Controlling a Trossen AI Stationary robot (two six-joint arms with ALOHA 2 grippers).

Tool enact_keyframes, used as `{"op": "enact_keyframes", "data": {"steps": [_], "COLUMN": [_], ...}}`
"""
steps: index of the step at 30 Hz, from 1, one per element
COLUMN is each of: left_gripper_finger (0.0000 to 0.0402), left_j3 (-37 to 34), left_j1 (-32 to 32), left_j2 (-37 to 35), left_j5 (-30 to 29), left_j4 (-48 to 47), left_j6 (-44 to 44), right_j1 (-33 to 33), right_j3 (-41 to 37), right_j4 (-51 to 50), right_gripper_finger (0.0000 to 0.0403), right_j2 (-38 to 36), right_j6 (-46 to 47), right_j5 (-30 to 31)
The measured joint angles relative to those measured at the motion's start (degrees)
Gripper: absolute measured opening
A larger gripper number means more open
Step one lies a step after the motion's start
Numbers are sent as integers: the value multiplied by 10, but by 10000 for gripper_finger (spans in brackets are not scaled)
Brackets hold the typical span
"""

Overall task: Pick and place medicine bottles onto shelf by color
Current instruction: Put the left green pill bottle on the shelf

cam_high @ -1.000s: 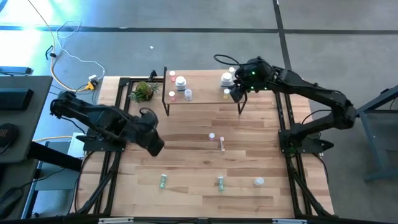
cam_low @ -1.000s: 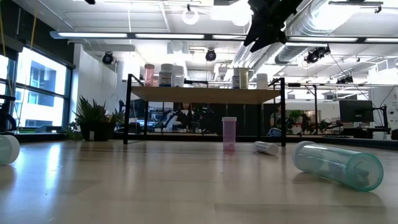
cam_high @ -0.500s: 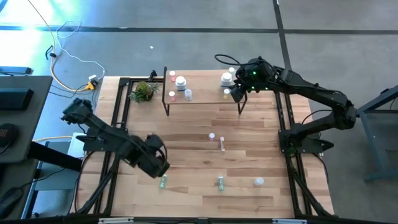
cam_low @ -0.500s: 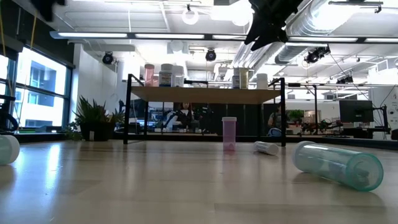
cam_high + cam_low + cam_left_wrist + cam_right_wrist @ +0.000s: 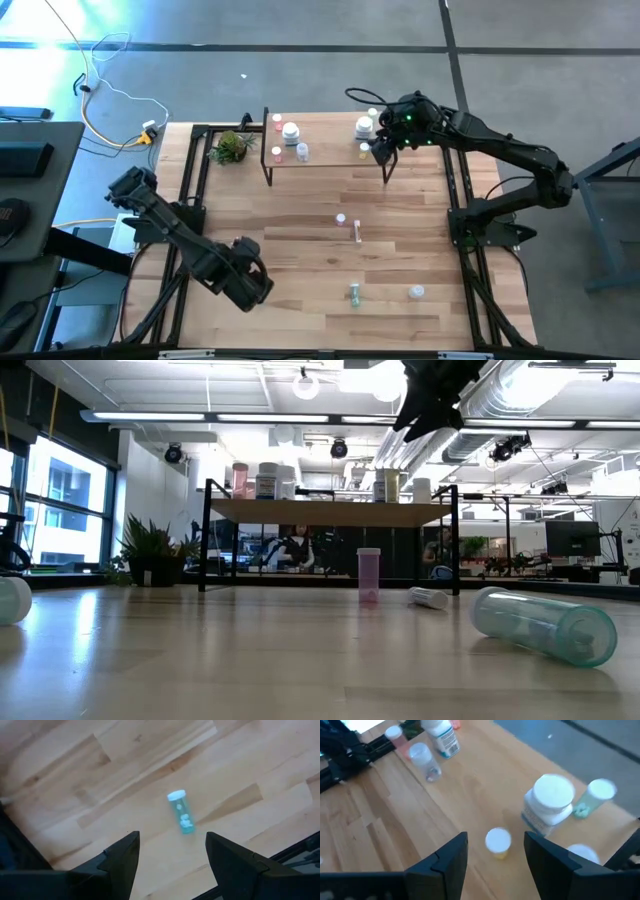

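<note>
Butcher-block table (image 5: pixel 400 225), left end effector (image 5: pixel 250 285) spread over green bottle (image 5: pixel 180 814) — right end effector (image 5: pixel 383 140) apparently spread above shelf (image 5: pixel 330 140)

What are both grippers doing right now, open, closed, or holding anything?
Left gripper: open, empty, above a lying green bottle.
Right gripper: open, empty, over the shelf.

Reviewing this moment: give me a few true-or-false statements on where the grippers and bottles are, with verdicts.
1. The left gripper is open above a green bottle lying on the table. True.
2. The right gripper grips a white jar. False: it is open and empty above the shelf.
3. A pink bottle stands upright on the table. True.
4. The plant sits on the shelf. False: it is on the table beside it.
</note>
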Motion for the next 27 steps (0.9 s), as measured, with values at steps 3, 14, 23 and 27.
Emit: {"op": "enact_keyframes", "data": {"steps": [3,14,23,27], "left_gripper_finger": [216,216,216,216], "left_j3": [0,0,0,0], "left_j1": [-11,-40,-41,-40], "left_j2": [3,85,162,185], "left_j5": [-7,-31,-8,-1], "left_j4": [5,50,79,99], "left_j6": [-35,-100,-135,-144], "right_j1": [7,70,132,158], "right_j3": [0,0,0,0], "right_j4": [-13,-16,-20,-21], "right_gripper_finger": [186,186,186,186], "right_j2": [0,0,0,0], "right_j6": [11,36,62,62], "right_j5": [-17,-14,-14,-12]}}
